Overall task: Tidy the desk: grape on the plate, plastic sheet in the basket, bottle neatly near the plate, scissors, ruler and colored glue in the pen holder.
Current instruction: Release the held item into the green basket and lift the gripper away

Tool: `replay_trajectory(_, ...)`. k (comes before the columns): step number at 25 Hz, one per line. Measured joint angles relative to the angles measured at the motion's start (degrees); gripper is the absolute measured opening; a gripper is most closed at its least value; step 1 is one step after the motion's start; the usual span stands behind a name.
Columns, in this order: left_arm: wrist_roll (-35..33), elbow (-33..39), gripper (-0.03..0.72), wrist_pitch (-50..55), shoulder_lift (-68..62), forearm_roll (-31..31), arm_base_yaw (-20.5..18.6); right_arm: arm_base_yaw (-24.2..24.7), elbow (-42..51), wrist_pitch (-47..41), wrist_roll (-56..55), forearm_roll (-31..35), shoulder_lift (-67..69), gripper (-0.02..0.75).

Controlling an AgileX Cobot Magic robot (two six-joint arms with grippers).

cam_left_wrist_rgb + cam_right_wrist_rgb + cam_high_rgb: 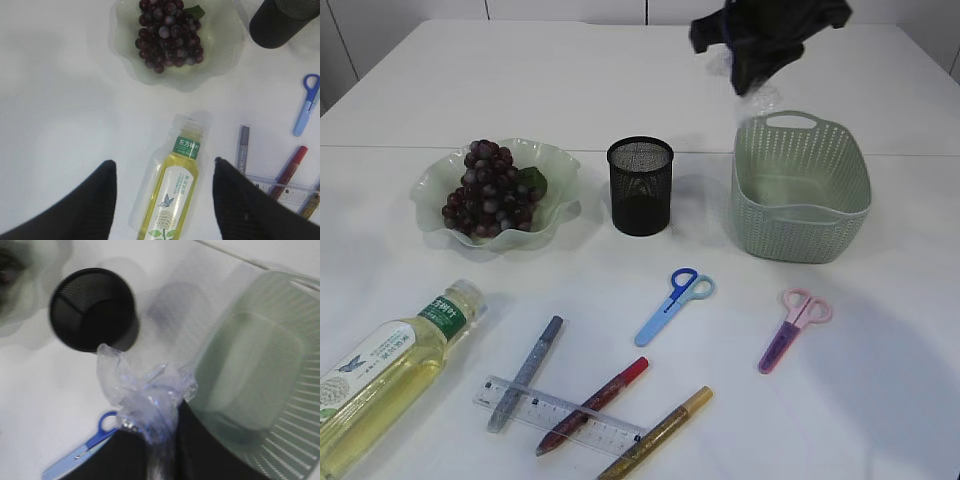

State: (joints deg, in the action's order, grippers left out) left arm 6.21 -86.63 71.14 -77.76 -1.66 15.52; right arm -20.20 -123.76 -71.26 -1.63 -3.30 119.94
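Your right gripper (157, 450), clamped on the crumpled clear plastic sheet (145, 395), hangs beside the pale green woven basket's (802, 190) near rim, so releasing here risks it landing on the table.

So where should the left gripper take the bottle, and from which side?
Across the body, from straight above. The bottle lies flat on its side, cap end toward the plate, and the left gripper hangs open over it with a finger on either side. The body looks wider and flatter than the neck, so closing below the green label should hold it steadier, probably.
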Motion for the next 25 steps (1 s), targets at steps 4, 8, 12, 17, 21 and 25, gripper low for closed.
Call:
replay_trajectory(4, 0.0, 0.0, 0.44, 0.0, 0.0, 0.0, 0.0, 5.9, 0.0, -0.1, -0.2, -1.6, 0.0, 0.09)
replay_trajectory(8, 0.0, 0.0, 0.436, 0.0, 0.0, 0.0, 0.0, 10.5, 0.0, -0.1, -0.6, -1.7, 0.5, 0.09)
replay_trajectory(12, 0.0, 0.0, 0.435, 0.0, 0.0, 0.0, 0.0, 12.0, 0.0, -0.1, -0.7, -1.3, 2.3, 0.09)
replay_trajectory(17, 0.0, 0.0, 0.435, 0.0, 0.0, 0.0, 0.0, 12.0, 0.0, -0.1, -0.7, -0.9, 4.6, 0.09)
replay_trajectory(21, 0.0, 0.0, 0.435, 0.0, 0.0, 0.0, 0.0, 12.0, 0.0, -0.1, -0.8, -0.9, 6.8, 0.09)
replay_trajectory(25, 0.0, 0.0, 0.435, 0.0, 0.0, 0.0, 0.0, 12.0, 0.0, -0.1, -0.8, -0.9, 6.9, 0.094)
